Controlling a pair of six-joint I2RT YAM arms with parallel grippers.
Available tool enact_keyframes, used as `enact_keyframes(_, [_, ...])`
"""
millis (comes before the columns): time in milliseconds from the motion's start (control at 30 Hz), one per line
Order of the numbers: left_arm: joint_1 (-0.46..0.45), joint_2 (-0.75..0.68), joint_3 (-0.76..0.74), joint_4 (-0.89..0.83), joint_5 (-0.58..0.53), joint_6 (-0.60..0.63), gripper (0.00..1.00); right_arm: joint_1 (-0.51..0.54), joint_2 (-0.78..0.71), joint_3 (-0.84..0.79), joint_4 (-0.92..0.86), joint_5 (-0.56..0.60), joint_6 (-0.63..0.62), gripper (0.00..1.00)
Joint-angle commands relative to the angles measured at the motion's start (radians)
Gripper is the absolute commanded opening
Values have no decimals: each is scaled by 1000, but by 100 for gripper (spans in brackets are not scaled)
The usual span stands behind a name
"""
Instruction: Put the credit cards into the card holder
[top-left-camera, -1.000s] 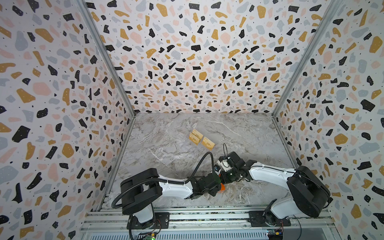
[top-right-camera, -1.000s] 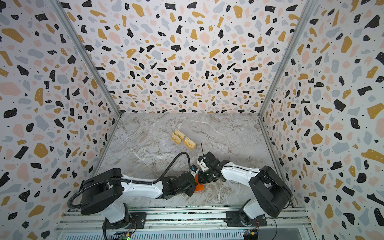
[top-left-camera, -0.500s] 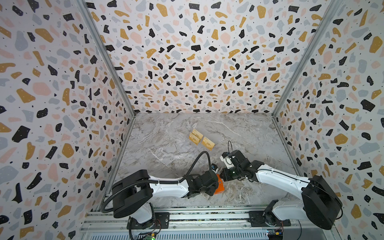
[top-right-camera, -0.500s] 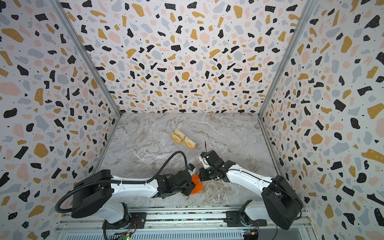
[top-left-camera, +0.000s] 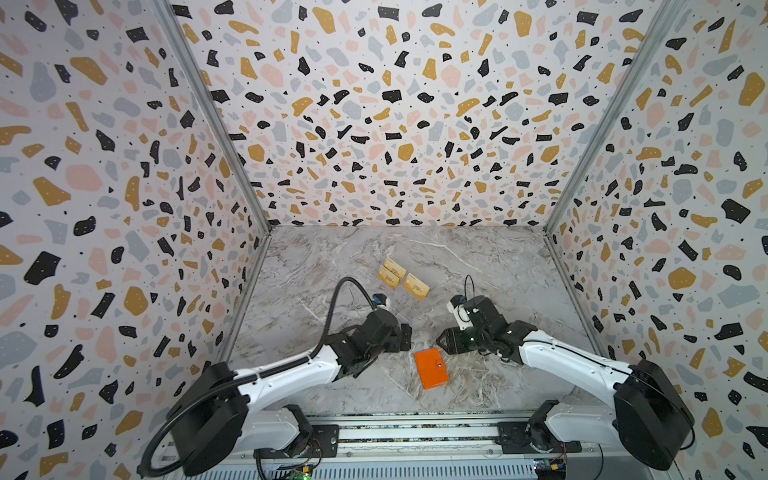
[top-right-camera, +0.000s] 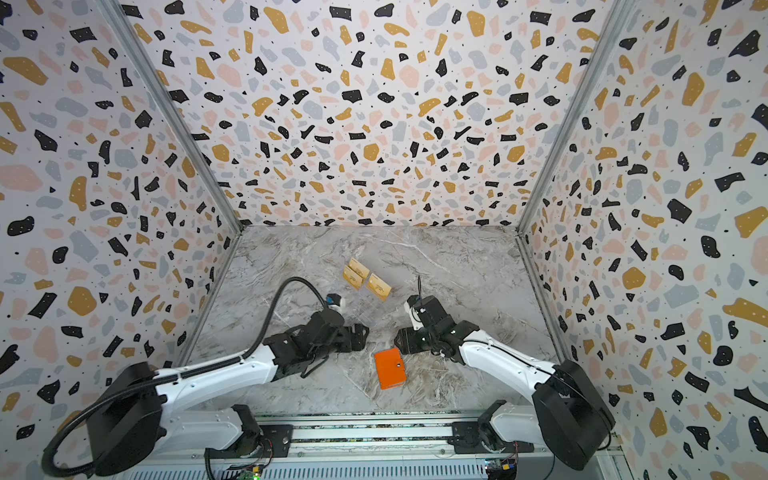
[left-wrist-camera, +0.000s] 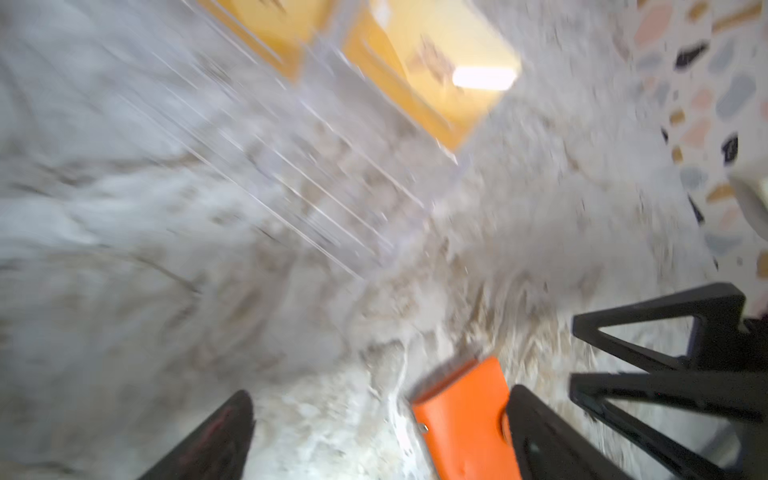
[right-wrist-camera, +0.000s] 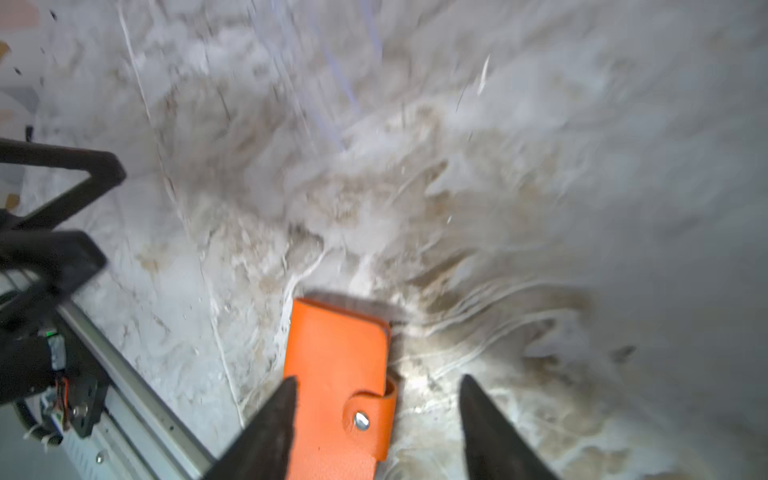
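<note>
The orange card holder (top-left-camera: 431, 368) (top-right-camera: 390, 368) lies flat on the marble table near the front, snapped closed, and nothing holds it. My left gripper (top-left-camera: 404, 336) (left-wrist-camera: 380, 432) stands open just to its left, both fingers well above the table. My right gripper (top-left-camera: 443, 341) (right-wrist-camera: 378, 415) is open above the holder's (right-wrist-camera: 336, 353) snap end without gripping it. Gold credit cards (top-left-camera: 401, 279) (top-right-camera: 368, 279) (left-wrist-camera: 436, 70) stand farther back in a clear rack. No card is in either gripper.
The clear acrylic tiered rack (left-wrist-camera: 316, 174) holds the gold cards behind the grippers. Terrazzo walls close the table on three sides. A metal rail (top-left-camera: 415, 434) runs along the front edge under both arm bases.
Both grippers have opened and let go of the orange card holder, which now lies on the table. The left arm drew back to the left and the right arm lifted.
</note>
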Motion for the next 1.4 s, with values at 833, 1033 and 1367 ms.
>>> enact_keyframes(833, [560,-44,-555,1161,-406,700,100,-564,75,-532,1373,337,-431,99])
enact_keyframes(1033, [632,199,-532,1363,-400,689,100,-572,255,-503,1466,313,-436,99])
enact_keyframes(1367, [656,190,-532,1335,-394,664,100,-560,250,-495,1443,327,-446,99])
